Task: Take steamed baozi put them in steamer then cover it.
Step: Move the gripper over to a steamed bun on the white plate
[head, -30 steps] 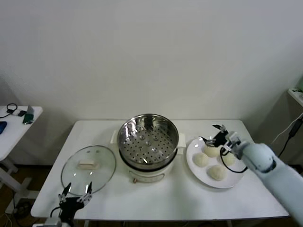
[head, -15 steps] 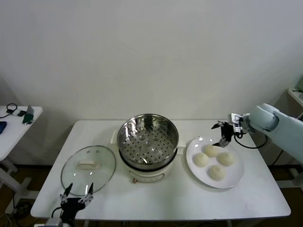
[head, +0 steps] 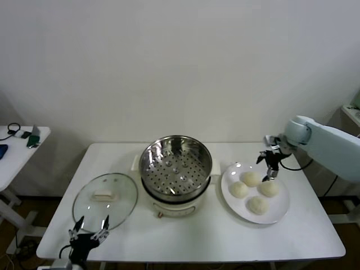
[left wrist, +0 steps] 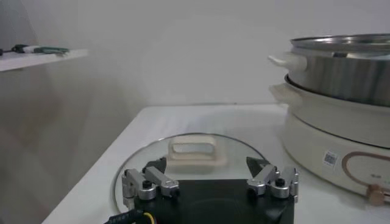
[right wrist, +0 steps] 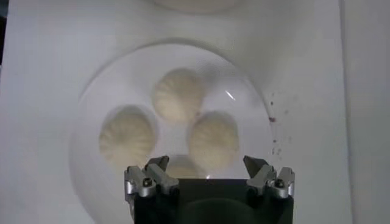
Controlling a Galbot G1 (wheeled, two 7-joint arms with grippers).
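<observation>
right gripper (head: 271, 160) — jaws wide, empty, above plate (head: 280, 211) | left gripper (head: 89, 233) — wide, idle near cover (head: 105, 194) | baozi (right wrist: 178, 95) — four on plate; steamer (head: 175, 161) empty | risk — soft bun crushed or neighbours nudged if descent lands off-centre

No legible text; small label on steamer (left wrist: 332, 131) base unreadable.
</observation>
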